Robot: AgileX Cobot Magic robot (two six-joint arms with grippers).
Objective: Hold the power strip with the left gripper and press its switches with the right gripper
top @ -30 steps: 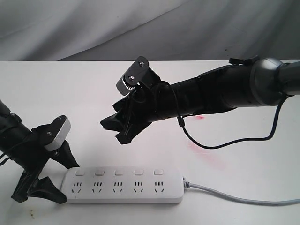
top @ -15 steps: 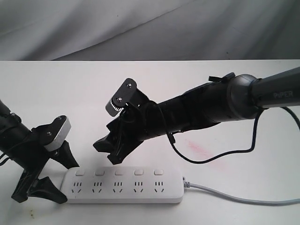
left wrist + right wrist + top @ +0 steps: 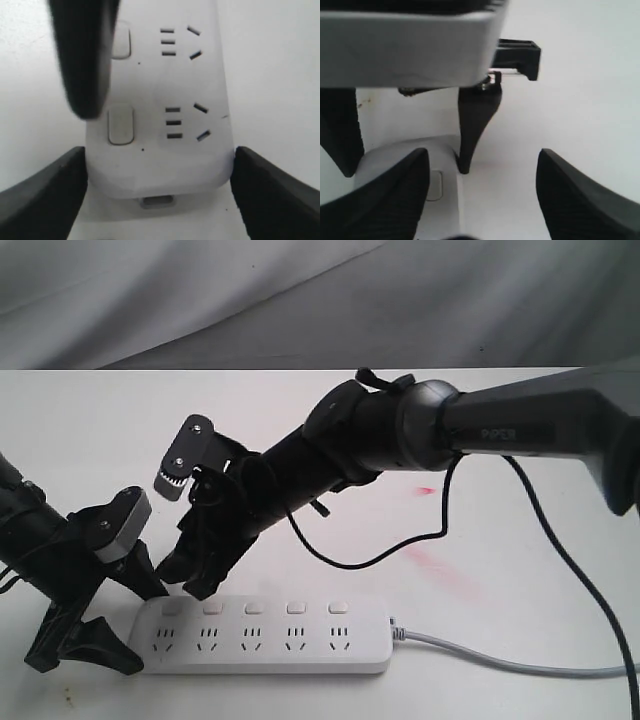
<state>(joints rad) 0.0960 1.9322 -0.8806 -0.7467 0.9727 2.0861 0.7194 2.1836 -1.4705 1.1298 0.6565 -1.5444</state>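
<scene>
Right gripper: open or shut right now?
Open. The right gripper shows its two fingers wide apart in the right wrist view, one over the power strip, the other over the table.

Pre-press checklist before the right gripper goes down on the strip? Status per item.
1. Strip clamped by left gripper: ok, fingers against both sides of its end.
2. Right gripper over end switch: not ok, its fingertip looks offset to one side.
3. Height above the switch: cannot tell.
4. Right jaws: open; ok if pressing with one finger.
5. Cord clear of both arms: ok, it leaves the far end.
</scene>
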